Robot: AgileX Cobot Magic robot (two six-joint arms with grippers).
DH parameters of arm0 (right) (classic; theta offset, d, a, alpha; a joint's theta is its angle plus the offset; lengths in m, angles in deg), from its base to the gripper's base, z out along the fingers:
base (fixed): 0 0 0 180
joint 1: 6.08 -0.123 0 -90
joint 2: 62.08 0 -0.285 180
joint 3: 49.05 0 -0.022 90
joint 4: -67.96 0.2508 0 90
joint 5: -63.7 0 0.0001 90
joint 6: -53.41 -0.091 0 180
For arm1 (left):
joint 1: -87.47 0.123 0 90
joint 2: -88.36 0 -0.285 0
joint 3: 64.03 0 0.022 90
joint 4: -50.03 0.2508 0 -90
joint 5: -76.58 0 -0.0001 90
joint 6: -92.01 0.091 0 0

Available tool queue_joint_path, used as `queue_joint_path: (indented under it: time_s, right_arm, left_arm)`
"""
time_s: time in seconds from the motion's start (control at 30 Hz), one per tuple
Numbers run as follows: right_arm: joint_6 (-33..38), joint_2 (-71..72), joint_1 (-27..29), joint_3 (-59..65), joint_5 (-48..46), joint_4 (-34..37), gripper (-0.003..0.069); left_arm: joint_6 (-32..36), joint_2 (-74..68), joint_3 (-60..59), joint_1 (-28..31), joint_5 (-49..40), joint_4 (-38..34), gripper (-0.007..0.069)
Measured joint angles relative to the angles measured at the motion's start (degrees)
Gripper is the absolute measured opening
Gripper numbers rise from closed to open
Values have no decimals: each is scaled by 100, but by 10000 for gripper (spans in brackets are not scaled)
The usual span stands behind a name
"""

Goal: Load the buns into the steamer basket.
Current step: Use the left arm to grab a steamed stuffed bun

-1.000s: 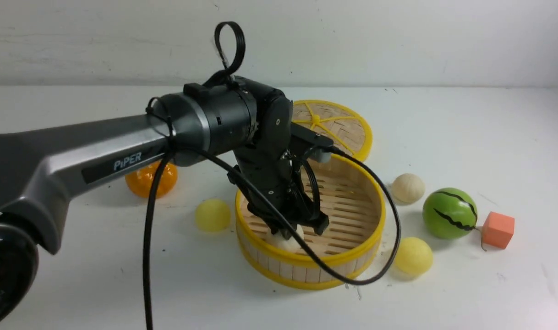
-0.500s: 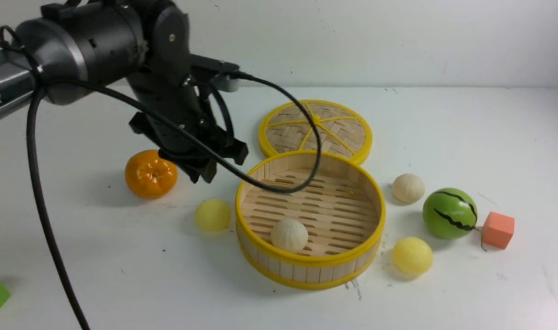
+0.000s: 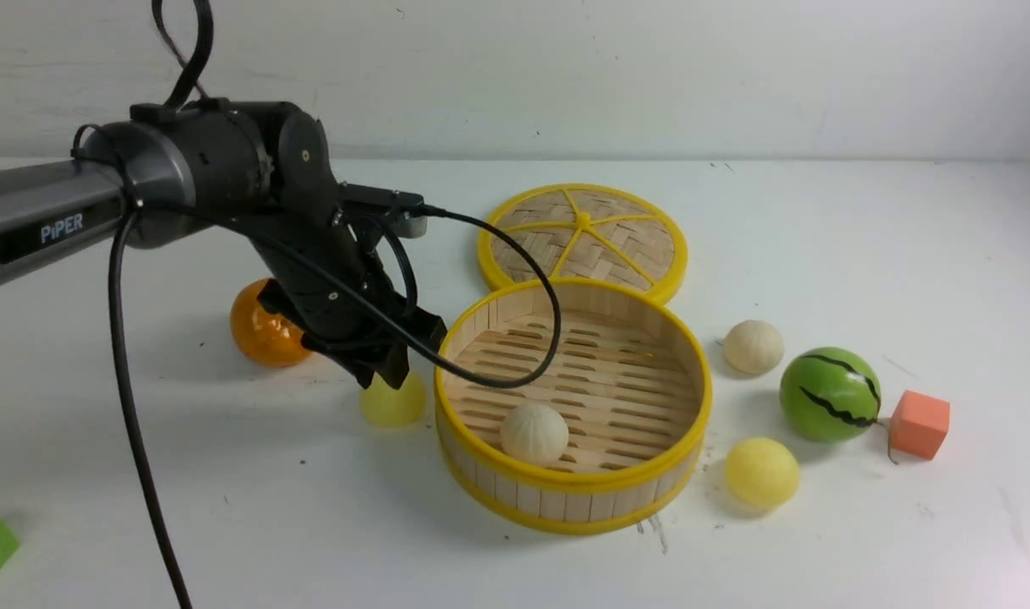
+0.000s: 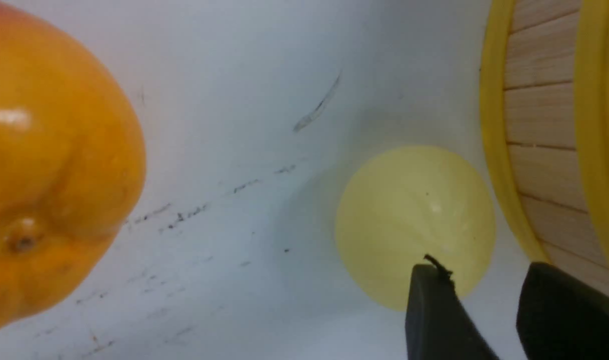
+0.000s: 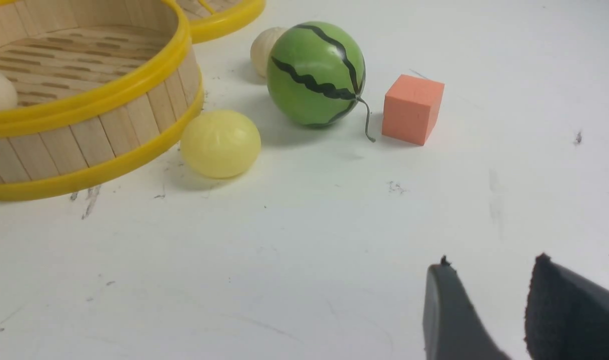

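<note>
Yellow bun (image 3: 392,404) sits left of centre, just beside the basket (image 3: 523,499) wall. Left claw (image 3: 386,376) hangs over it, spread and empty. Best to straddle it squarely, clear of the rim, before closing gently.

The brand word "PiPER" can be read in pale letters, a lower-case i among capitals. It is printed on a black strip (image 3: 58,228) set lengthwise into the silver-grey link of the left arm (image 3: 24,190). In the front view it sits well to the left of the steamer basket (image 3: 557,505), higher than the basket's rim, and slants slightly upward toward the basket.
</note>
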Motion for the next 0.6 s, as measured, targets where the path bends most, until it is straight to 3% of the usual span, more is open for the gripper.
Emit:
queue_joint_path:
  time_s: [0.27,0.6]
  right_arm:
    - [0,0,0,0,0,0,239]
    - [0,0,0,0,0,0,239]
  left_arm:
    - [59,-151,0,0,151,-138,264]
    - [317,-343,0,0,347,-15,120]
